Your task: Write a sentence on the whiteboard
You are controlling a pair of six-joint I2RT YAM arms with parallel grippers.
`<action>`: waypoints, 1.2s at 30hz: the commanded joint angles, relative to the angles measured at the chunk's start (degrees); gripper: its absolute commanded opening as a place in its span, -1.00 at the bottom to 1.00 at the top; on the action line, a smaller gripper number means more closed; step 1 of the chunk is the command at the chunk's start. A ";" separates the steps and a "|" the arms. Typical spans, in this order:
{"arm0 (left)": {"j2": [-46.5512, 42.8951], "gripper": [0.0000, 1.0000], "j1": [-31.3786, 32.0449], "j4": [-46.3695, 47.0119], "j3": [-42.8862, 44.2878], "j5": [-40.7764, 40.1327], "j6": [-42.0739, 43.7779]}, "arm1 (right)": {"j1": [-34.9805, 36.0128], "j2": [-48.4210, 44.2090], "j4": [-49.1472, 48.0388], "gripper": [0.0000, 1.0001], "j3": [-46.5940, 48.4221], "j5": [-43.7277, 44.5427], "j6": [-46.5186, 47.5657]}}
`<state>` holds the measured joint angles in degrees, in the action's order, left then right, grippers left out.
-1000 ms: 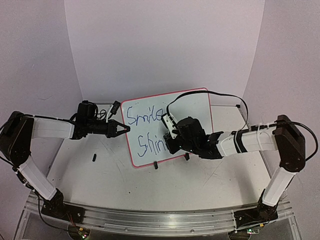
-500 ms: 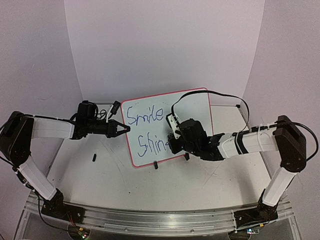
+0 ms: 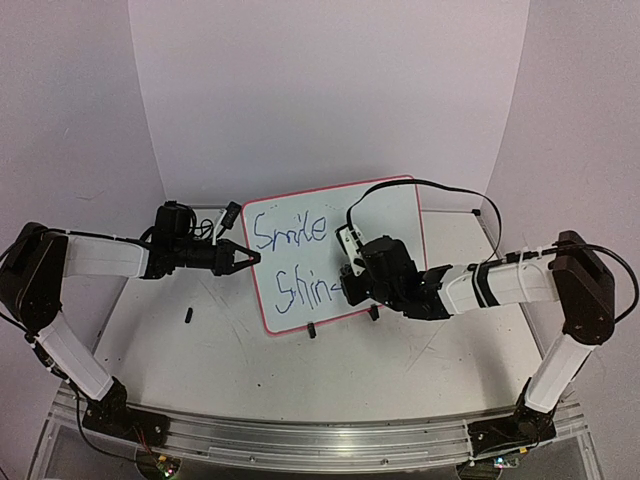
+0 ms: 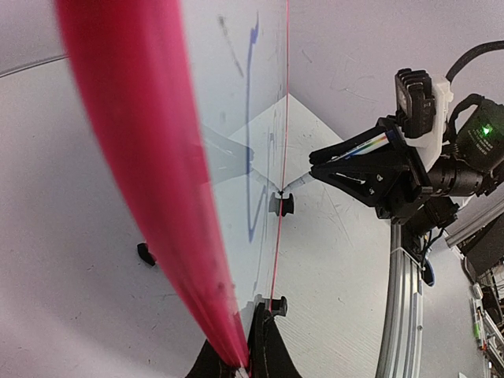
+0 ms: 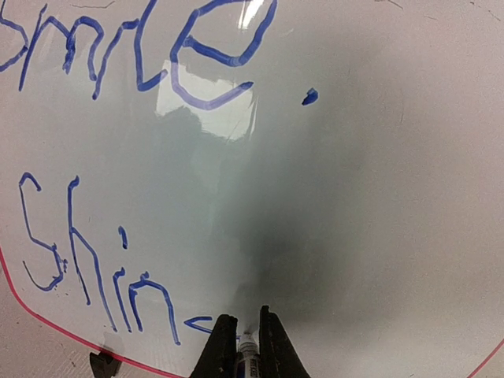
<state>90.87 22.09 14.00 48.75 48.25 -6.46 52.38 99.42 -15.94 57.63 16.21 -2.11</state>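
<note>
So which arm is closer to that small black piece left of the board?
Left. The left gripper clamps the whiteboard at its left edge, near the small black piece; the right gripper, holding a marker, is across the board.

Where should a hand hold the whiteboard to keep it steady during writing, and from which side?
Pinch the thin red frame at the left edge, coming from the left. The whiteboard stands on two small feet, so this leaves the written face free for the right hand and its marker. The left hand grips there.

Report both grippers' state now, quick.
Left gripper: closed on the whiteboard edge.
Right gripper: closed, holding a marker.
</note>
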 commanded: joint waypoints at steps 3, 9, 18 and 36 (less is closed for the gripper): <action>2.53 -1.00 0.65 -6.44 -1.18 -11.62 6.37 | -1.67 -0.68 -2.12 -1.00 2.66 2.78 1.44; 2.72 -1.00 0.65 -6.37 -1.15 -11.60 6.37 | -1.62 -0.90 -2.25 -1.00 3.33 2.32 1.60; 2.59 -1.00 0.64 -6.43 -1.18 -11.47 6.37 | -1.44 0.64 -2.27 -1.00 4.70 0.23 1.39; 2.39 -1.00 0.60 -6.44 -1.18 -11.42 6.37 | 0.92 2.72 -1.99 -1.00 4.66 -1.80 -0.49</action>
<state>90.87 22.09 13.98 48.75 48.23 -6.46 53.32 100.71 -15.84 61.39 14.85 -1.58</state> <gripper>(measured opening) 0.063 0.099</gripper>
